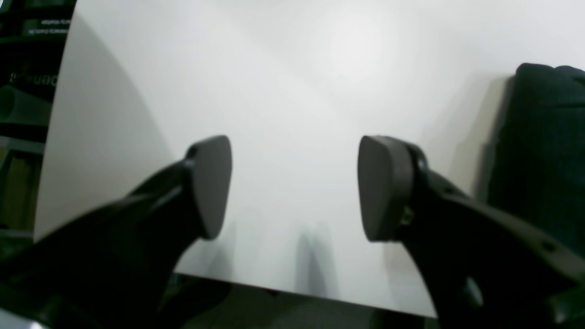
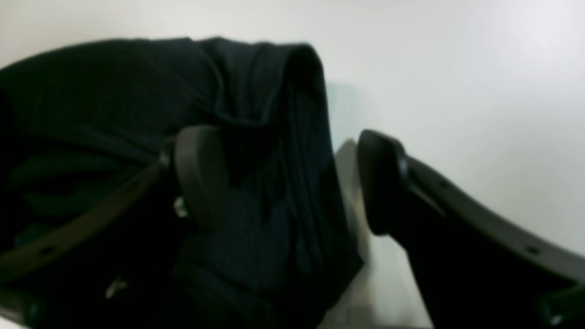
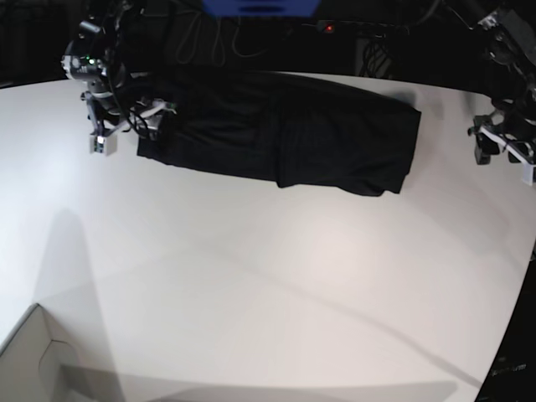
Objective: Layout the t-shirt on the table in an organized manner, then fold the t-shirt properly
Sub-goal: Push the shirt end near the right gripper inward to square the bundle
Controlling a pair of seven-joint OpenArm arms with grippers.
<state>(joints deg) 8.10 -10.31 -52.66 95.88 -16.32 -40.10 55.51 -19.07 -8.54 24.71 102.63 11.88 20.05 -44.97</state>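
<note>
The black t-shirt [image 3: 285, 130] lies folded into a long band along the far side of the white table [image 3: 251, 276]. My right gripper [image 3: 126, 126] stands open at the shirt's left end. In the right wrist view a thick folded edge of the t-shirt [image 2: 274, 114] lies between the fingers, one pad [image 2: 201, 173] over the cloth, the other over bare table [image 2: 457, 68]. My left gripper [image 1: 295, 183] is open and holds nothing above the table [image 1: 297, 68], off the shirt's right end [image 1: 539, 151]; in the base view this left gripper [image 3: 502, 151] is at the far right.
A pale cardboard box corner [image 3: 29, 360] pokes in at the front left. Dark clutter and cables lie beyond the table's far edge, with a blue object [image 3: 260, 7] at the top. The table's edge [image 1: 320, 294] runs just under my left gripper.
</note>
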